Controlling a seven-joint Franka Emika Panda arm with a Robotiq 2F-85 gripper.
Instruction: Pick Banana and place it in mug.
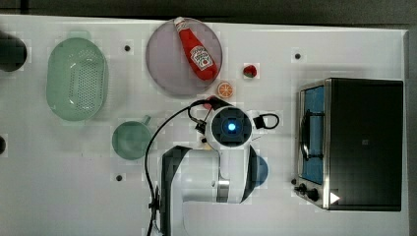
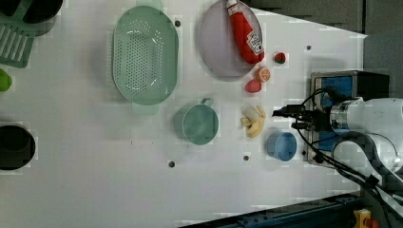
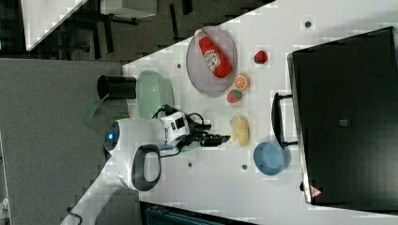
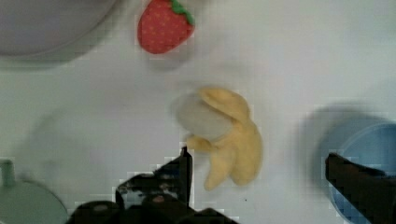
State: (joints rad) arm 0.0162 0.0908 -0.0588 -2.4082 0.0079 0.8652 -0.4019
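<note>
The pale yellow banana [image 2: 253, 121] lies on the white table [image 2: 85, 156] between the teal-green mug [image 2: 196, 124] and a blue cup [image 2: 281, 146]. My gripper [image 2: 275, 113] hovers well above the banana, open, with nothing held. In the wrist view the banana [image 4: 229, 136] lies between the two dark fingers [image 4: 183, 164], closer to one of them, and my gripper [image 4: 257, 157] stands wide. The right view shows the gripper [image 3: 227, 138] beside the banana [image 3: 240, 130]. The mug [image 1: 130, 140] stands upright and empty; a corner of the mug [image 4: 23, 205] appears in the wrist view.
A strawberry [image 2: 253, 86], an orange slice [image 2: 262, 74] and a grey plate [image 2: 214, 42] with a ketchup bottle [image 2: 245, 33] lie past the banana. A pale green perforated basket [image 2: 145, 54] sits beyond the mug. A toaster oven [image 1: 361, 142] stands at the top view's right.
</note>
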